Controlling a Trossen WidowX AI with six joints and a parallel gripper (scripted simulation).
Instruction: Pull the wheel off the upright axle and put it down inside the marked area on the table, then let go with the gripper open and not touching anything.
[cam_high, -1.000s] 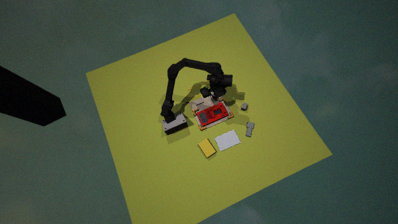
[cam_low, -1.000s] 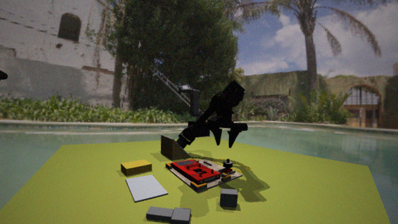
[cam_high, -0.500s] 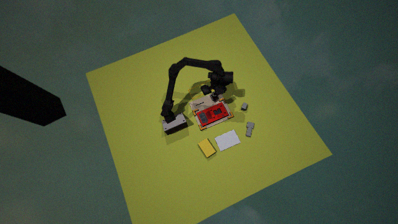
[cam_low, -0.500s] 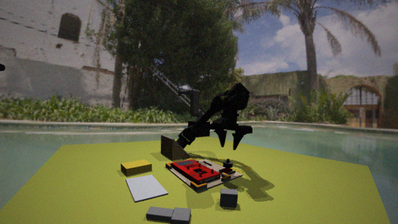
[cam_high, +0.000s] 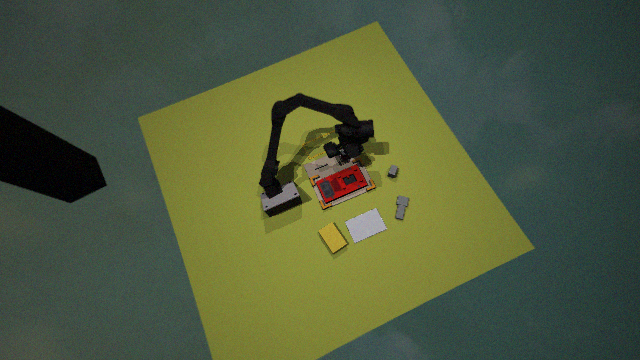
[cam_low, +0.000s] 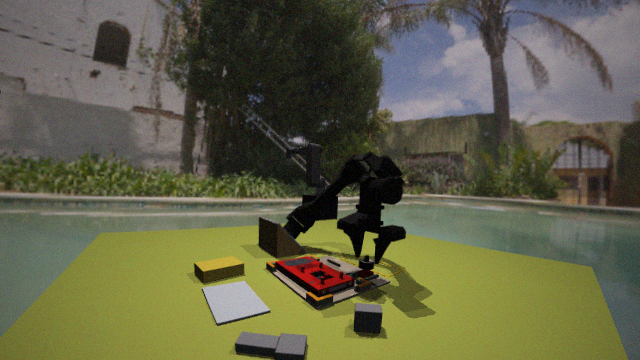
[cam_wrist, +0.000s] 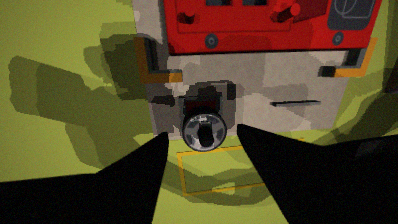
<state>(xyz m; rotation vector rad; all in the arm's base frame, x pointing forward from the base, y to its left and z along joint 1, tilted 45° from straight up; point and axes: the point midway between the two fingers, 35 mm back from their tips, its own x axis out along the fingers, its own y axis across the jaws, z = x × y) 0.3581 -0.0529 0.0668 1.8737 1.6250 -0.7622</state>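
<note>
Directly above the wheel (cam_wrist: 203, 131), open claw (cam_wrist: 202, 145) downward

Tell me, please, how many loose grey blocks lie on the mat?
2: a small cube beside the red board, and a longer stepped block near the white sheet. None appears hidden.

yellow block (cam_high: 332, 237) | white sheet (cam_high: 366, 225) beside it | grey cube (cam_high: 393, 171) | grey piece (cam_high: 401, 207)

The wheel (cam_wrist: 203, 131) is small, dark and round with a grey metallic face. It sits flat on the upright axle (cam_wrist: 204, 134) at the edge of the beige board, just beside the orange-outlined marked area (cam_wrist: 220, 170).
</note>
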